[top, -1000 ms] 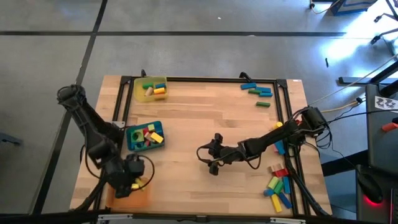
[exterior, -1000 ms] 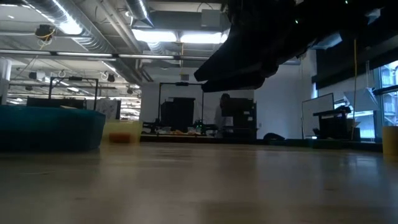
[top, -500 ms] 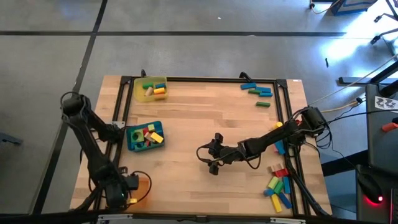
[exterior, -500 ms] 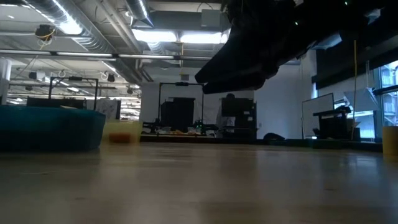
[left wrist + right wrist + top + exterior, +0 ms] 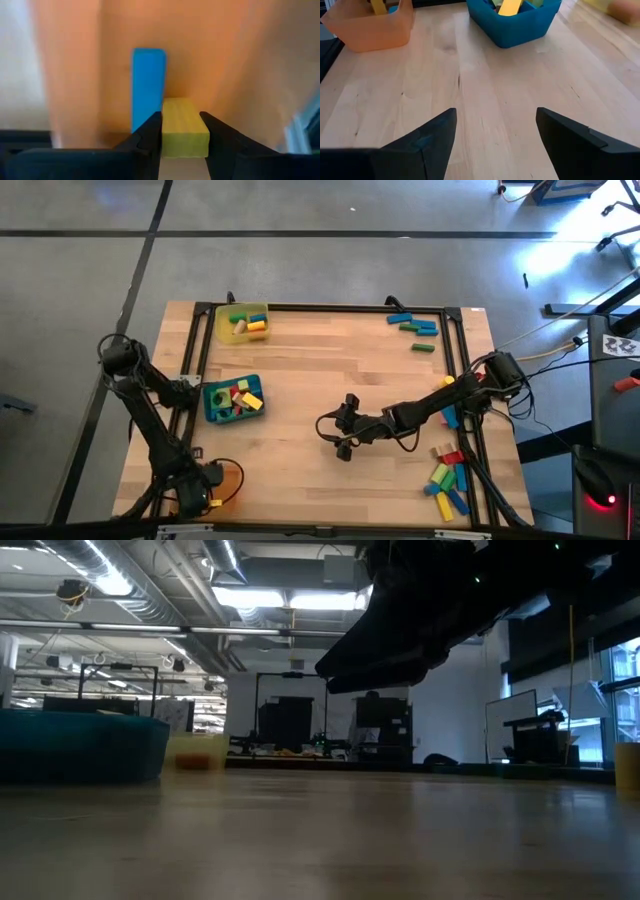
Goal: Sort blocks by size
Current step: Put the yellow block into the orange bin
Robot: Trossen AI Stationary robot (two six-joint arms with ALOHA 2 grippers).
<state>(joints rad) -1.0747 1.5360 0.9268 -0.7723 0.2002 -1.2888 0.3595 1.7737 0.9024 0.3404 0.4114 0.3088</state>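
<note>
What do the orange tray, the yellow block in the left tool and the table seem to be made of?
Orange tray: likely plastic, translucent, light passing through its walls.
Yellow block: probably painted wood, matte, faint grain lines.
Table: pale wooden boards, visible grain and seams.

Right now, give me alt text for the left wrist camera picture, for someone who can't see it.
The left gripper is shut on a yellow block, its two dark fingers pressing the block's sides over the orange tray. A blue block lies on the tray floor, right beside the yellow one.
</note>
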